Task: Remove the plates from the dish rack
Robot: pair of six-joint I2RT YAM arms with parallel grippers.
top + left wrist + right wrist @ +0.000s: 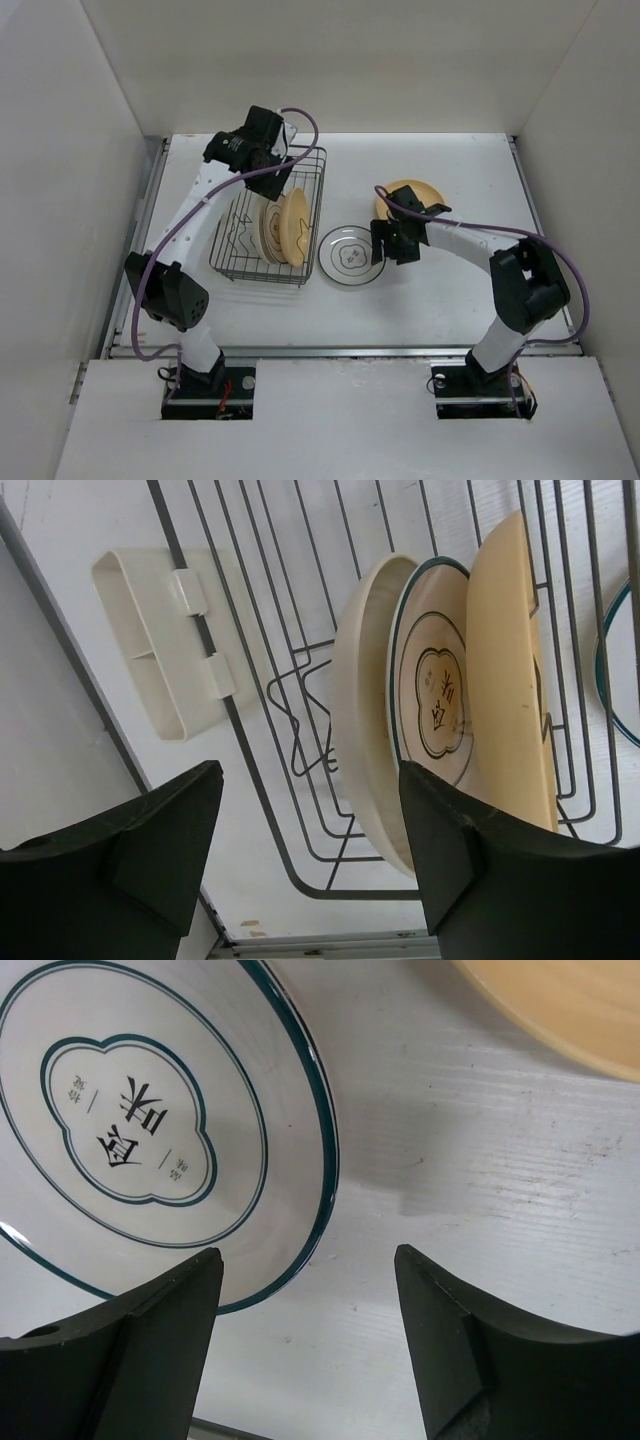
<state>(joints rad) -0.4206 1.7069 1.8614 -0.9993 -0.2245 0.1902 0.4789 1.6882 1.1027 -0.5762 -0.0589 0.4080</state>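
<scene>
Evidently empty and spread, the left claw (310, 780) faced three upright plates (435, 690) ahead, probably stiff, slick, breakable, best pinched by the rim.

tan plate (555, 1005): cropped at top edge, beyond right fingers (130, 1350)
racked plates (430, 685): lower rims behind left fingers (480, 870)

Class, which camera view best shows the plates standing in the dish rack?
The left wrist view: three plates stand on edge, close up, with the middle one's motif readable. The top view shows them small and nearly edge-on in the dish rack. The right wrist view shows none of them, only a white plate lying flat and part of a tan one.
</scene>
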